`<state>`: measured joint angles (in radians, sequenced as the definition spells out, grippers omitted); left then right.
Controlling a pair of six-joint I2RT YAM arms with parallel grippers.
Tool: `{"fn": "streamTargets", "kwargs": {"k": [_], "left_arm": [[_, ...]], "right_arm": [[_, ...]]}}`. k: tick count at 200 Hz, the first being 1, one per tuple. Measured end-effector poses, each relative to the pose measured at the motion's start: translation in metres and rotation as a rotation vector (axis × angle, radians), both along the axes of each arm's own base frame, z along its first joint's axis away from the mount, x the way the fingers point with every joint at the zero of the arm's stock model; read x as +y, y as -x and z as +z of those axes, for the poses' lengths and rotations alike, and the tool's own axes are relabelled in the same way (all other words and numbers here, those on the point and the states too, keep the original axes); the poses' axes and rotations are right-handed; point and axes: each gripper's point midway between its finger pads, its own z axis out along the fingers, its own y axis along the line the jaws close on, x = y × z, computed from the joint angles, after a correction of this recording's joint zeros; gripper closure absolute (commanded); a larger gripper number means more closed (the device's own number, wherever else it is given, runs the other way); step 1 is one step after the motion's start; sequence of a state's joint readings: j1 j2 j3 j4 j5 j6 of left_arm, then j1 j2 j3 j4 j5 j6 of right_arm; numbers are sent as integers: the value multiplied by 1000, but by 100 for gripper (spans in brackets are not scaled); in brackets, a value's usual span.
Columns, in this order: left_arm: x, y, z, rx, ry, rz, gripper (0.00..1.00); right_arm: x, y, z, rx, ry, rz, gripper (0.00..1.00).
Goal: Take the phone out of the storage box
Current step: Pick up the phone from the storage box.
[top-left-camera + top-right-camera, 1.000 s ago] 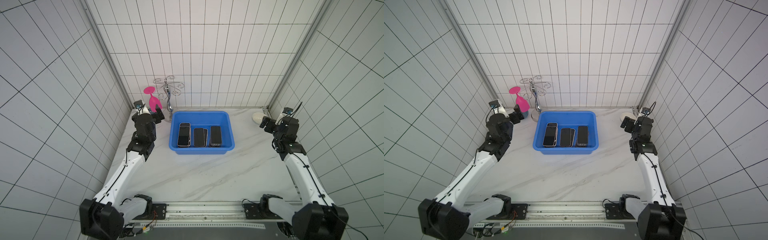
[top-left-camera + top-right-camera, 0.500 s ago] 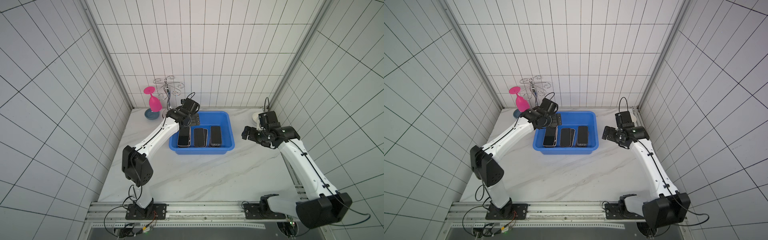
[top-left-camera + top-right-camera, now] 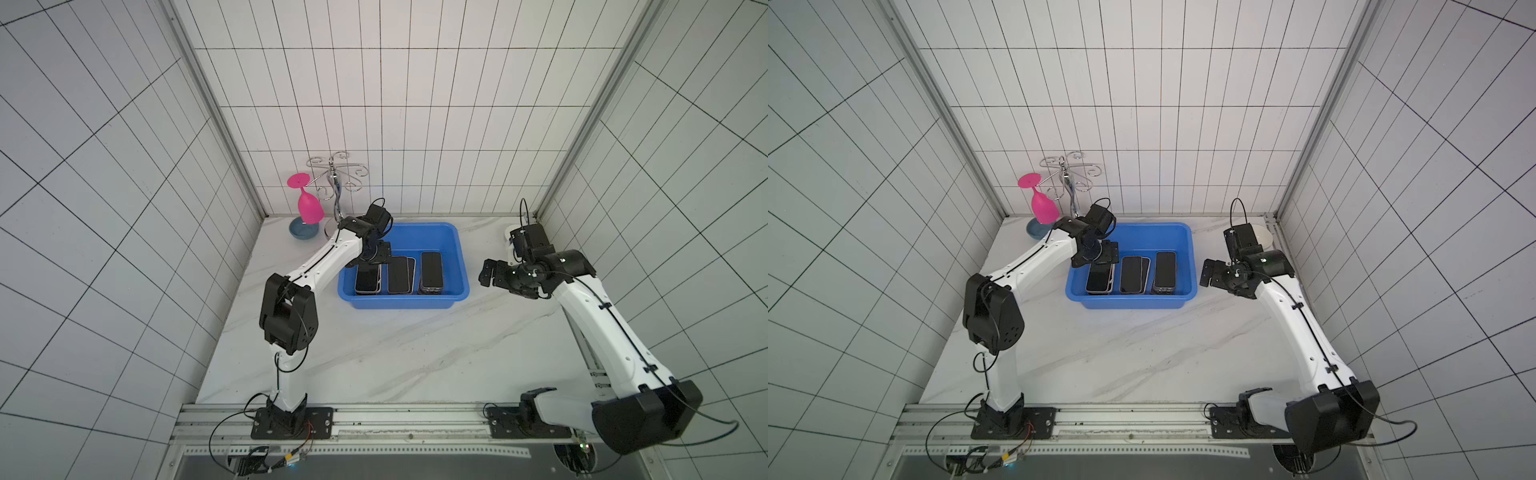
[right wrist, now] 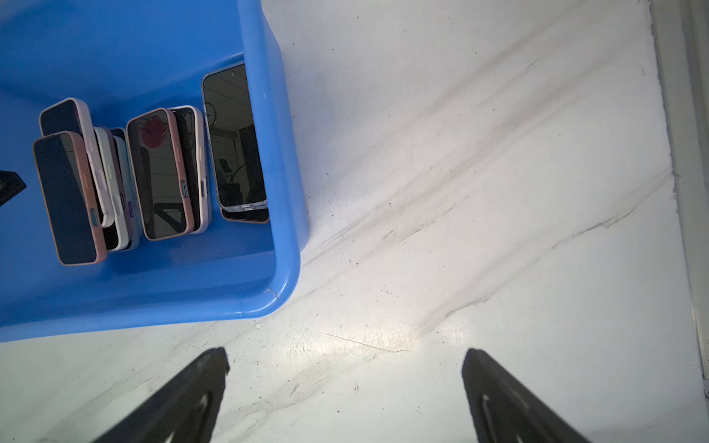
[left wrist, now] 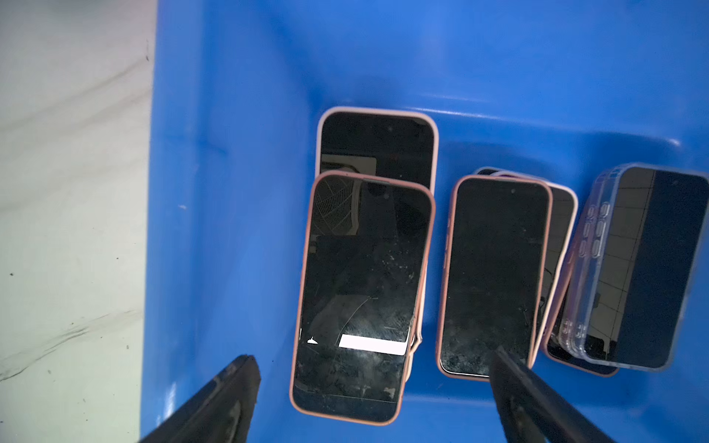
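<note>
Left claw [image 5: 372, 358] spread wide, nothing in it, hovering inside the storage box [image 3: 401, 301] over its left side. One finger sat above the box's left wall, the other above the near end of the middle phone [image 5: 495, 276]. The pink-cased phone [image 5: 360, 299] lay between the two fingers, below them, with no contact visible. It topped a stack, screen up, and another phone poked out from under its far end. The middle phone also lay on another one, and the clear-cased phone [image 5: 644, 268] capped a third stack at the box's right wall. Right claw [image 4: 345, 353] was also wide and empty, over bare desk [image 3: 395, 353] just beside the box's right wall. The box sat at the middle of the desk's back edge, with all phones inside it. At the back left corner a pink goblet [image 3: 309, 203] hung upside down from a wire rack [image 3: 336, 174] over a grey-blue dish [image 3: 303, 228]. A white bowl [image 3: 1262, 237] sat at the back right corner, partly hidden by the right arm.
</note>
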<state>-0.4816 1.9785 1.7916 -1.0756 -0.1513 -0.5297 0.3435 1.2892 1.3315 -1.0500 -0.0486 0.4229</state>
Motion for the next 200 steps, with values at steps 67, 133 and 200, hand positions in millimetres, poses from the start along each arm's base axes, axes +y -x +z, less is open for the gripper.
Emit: {"fn": "streamTargets", "kwargs": {"k": [67, 133, 200], "left_arm": [[-2, -1, -46, 85, -2, -37, 2], [4, -3, -56, 94, 5, -30, 2], [4, -3, -65, 112, 10, -34, 5]], "right_arm": [[6, -3, -14, 47, 11, 29, 1], [8, -4, -19, 60, 20, 44, 2], [9, -6, -22, 70, 22, 45, 6]]}}
